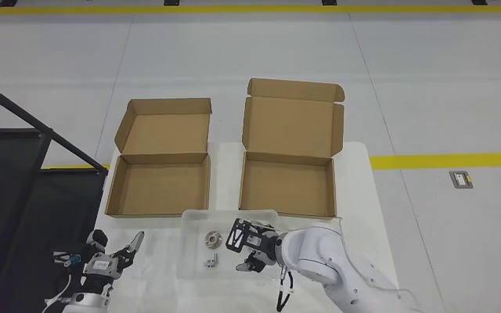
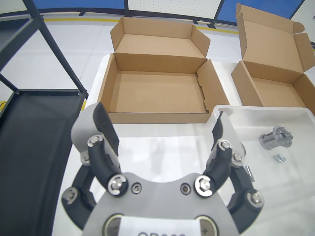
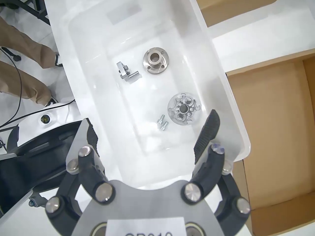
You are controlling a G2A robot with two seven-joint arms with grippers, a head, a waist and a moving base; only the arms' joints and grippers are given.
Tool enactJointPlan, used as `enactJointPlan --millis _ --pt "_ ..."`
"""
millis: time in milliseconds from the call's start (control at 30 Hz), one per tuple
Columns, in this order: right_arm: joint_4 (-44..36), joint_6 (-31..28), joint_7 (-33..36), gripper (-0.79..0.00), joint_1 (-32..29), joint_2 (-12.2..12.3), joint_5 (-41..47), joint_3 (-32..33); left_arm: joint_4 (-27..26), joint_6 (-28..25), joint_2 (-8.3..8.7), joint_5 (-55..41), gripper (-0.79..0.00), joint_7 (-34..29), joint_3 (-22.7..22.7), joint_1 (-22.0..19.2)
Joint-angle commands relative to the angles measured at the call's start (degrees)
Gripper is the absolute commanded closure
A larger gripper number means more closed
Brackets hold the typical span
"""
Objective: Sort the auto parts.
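The part the next move turns on, by my reading, is the notched disc. It sits in the clear tray on the worktop, directly below and just ahead of the right jaws. It is nearer the finger on the side of the right box than the opposite one. It looks to stand on end with its notched face up, so it offers a round rim rather than a long axis. A straight drop with a small shift toward that finger should centre it. Two small bolts lie flat, side by side, just beside the disc, close enough to be nudged as the jaws close. Farther along the tray are a flanged hub and a small bracket, near each other but apart. The right arm is much the nearer. It reaches in from the tray's right end, wrist turned down so the jaws hang over the tray, spread wide and holding nothing. The left arm is raised at the worktop's front left corner, off the tray's other end. Its jaws are also wide apart and empty, and they face the left box. Both boxes stand open behind the tray, and I see no parts in either, so the sorting seems to be at its first pick.
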Motion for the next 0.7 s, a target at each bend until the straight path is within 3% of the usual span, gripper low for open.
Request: enactJointPlan --millis 0,233,433,667 --pt "0.0 0.0 0.0 -0.785 0.0 0.0 0.0 0.0 0.0 0.0 0.00 0.0 -0.785 0.0 0.0 0.0" --pt "0.6 1.2 -1.7 -0.785 -0.1 -0.3 -2.4 -1.5 0.0 0.0 0.00 0.0 -0.785 0.0 0.0 0.0" --pt "4.6 10.3 2.4 -0.785 4.1 -2.8 -5.9 -7.2 0.0 0.0 0.00 0.0 -0.785 0.0 0.0 0.0" --pt "12.2 13.4 3.9 -0.785 9.1 -5.9 -3.9 -11.4 0.0 0.0 0.00 0.0 -0.785 0.0 0.0 0.0"
